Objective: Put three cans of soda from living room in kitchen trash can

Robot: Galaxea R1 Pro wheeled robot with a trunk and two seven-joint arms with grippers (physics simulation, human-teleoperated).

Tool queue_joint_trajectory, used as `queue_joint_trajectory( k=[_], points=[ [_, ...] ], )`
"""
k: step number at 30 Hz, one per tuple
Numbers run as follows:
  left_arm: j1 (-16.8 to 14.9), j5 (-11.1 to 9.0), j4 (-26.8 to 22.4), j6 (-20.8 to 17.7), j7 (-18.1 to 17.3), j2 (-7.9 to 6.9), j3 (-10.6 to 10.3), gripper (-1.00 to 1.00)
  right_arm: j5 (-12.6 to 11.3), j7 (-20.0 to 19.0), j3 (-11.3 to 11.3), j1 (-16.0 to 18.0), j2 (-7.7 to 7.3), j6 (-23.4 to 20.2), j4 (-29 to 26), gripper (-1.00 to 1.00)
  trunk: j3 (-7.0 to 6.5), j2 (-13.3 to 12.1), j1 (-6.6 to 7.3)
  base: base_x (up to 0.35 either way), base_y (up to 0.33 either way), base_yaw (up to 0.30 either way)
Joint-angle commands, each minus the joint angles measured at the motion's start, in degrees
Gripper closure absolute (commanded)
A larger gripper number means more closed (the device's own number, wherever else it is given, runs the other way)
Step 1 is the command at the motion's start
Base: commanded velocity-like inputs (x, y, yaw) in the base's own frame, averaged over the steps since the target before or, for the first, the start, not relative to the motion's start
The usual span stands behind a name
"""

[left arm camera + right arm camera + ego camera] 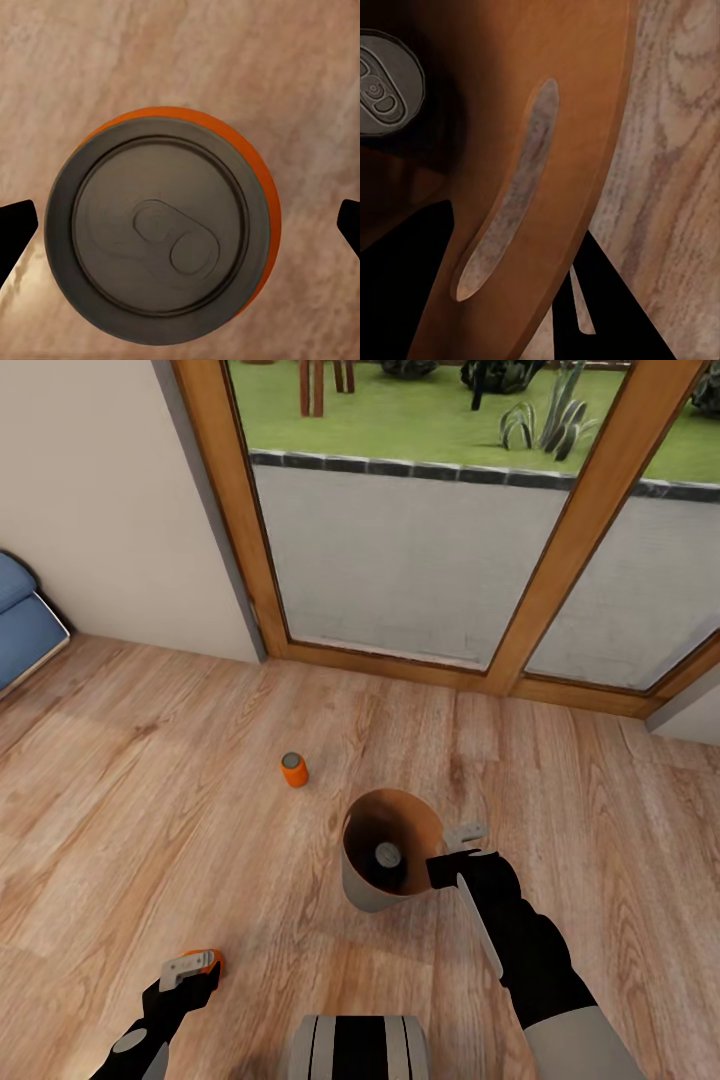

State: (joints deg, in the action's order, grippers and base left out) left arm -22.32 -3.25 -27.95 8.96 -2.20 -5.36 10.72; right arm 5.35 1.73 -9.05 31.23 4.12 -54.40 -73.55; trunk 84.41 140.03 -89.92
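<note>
The tash can [372, 885], pale grey outside and brown-orange inside, stands on the wood floor. My right gripper [461, 849] is shut on its rim, the wall [547, 187] passing between the jaws. One can of soda [387, 854] stands inside it; its grey top [386, 82] is all that shows. An orange can of soda [294, 769] stands upright on the floor to the bin's left. Another orange can of soda [161, 232] sits directly below my left gripper [190, 966], which is open with a fingertip [15, 232] on either side of the can.
Wood-framed glass garden doors [420, 560] rise straight ahead, with a pale wall [100, 510] to their left. The edge of a blue sofa [25, 625] shows at far left. My base [358, 1048] sits at the bottom centre.
</note>
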Motion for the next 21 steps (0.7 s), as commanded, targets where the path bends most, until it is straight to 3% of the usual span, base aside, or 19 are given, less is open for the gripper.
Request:
queue_joint_trajectory(
  k=[1,16,17,21],
  points=[
    [0.0,0.0,0.0,0.0,0.0,0.0,0.0,-1.0,-0.8,-0.5,0.0,0.0,0.01,0.1,0.0,1.0,0.0,0.0,0.0,0.0,0.0,0.0],
    [0.0,0.0,0.0,0.0,0.0,0.0,0.0,-1.0,-0.8,-0.5,0.0,0.0,0.01,0.1,0.0,1.0,0.71,1.6,-0.87,0.0,0.0,0.0],
    [0.0,0.0,0.0,0.0,0.0,0.0,0.0,1.0,-0.8,-0.5,-0.1,0.0,0.01,0.1,0.0,1.0,0.71,1.6,-0.87,0.0,0.0,0.0],
    [0.0,0.0,0.0,0.0,0.0,0.01,0.0,1.0,-0.8,-0.5,-0.1,0.0,0.01,0.1,0.0,1.0,0.71,1.6,-0.87,0.0,0.0,0.0]
  ],
)
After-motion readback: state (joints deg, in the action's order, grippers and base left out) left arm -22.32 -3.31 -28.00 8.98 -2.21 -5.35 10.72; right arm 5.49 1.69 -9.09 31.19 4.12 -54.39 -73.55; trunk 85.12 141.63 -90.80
